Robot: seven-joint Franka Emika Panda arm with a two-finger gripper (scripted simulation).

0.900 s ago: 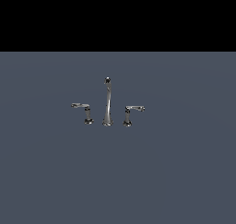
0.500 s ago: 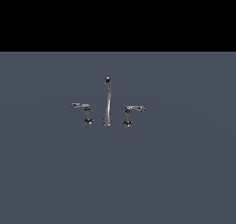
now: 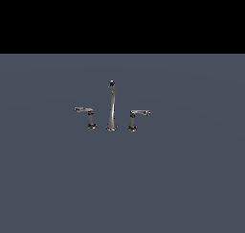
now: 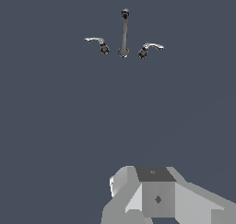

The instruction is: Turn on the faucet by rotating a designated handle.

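A flat, uniform slate-grey surface [image 3: 122,189] is seen filling the lower part of the exterior view, from a straight horizontal edge about a quarter of the way down the frame down to the bottom. Above that edge, a plain black band [image 3: 122,18] is spread across the whole top of the frame. In the wrist view, the same grey surface [image 4: 55,126] is shown across nearly the entire frame, with no markings or texture to be made out.
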